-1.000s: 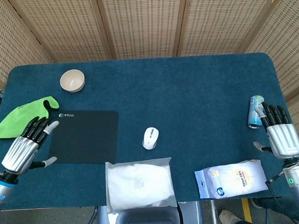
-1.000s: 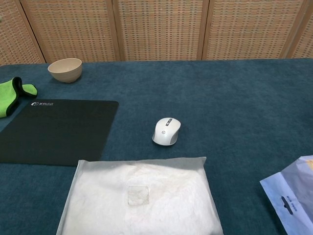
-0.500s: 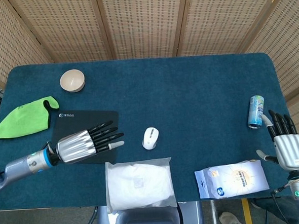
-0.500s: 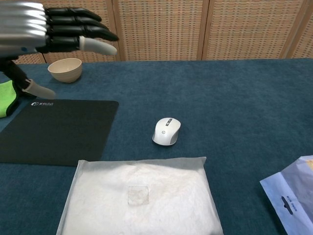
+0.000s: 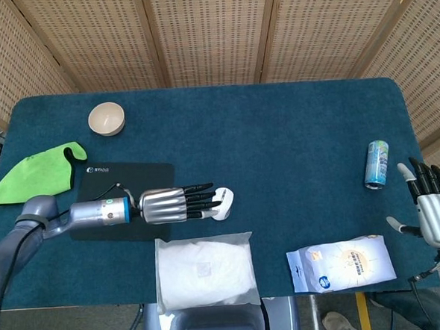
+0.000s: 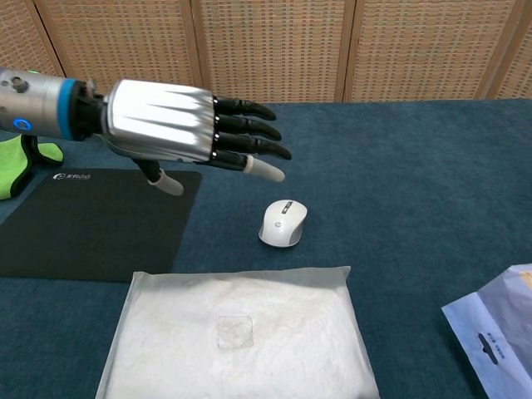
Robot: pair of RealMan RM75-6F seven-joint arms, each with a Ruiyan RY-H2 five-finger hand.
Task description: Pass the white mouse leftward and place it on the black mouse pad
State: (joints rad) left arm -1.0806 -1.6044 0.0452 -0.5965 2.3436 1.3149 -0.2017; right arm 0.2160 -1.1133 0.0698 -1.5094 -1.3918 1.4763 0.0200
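The white mouse (image 5: 224, 201) (image 6: 283, 223) lies on the blue table cloth, right of the black mouse pad (image 5: 101, 183) (image 6: 83, 224). My left hand (image 5: 179, 204) (image 6: 191, 130) stretches flat over the pad's right edge, fingers apart, holding nothing. In the head view its fingertips overlap the mouse's left side. The chest view shows them hovering above and left of the mouse without touching it. My right hand (image 5: 434, 208) is open at the table's right edge, far from the mouse; the chest view does not show it.
A white plastic bag (image 5: 205, 268) (image 6: 237, 332) lies at the near edge below the mouse. A printed pouch (image 5: 341, 262) (image 6: 499, 324) sits to its right. A can (image 5: 376, 164) lies on its side at right, with a beige bowl (image 5: 106, 118) and green cloth (image 5: 35, 173) at left.
My left hand swept rightward from the table's left edge across the pad to just short of the mouse. My right hand shifted only slightly. The mouse has not moved.
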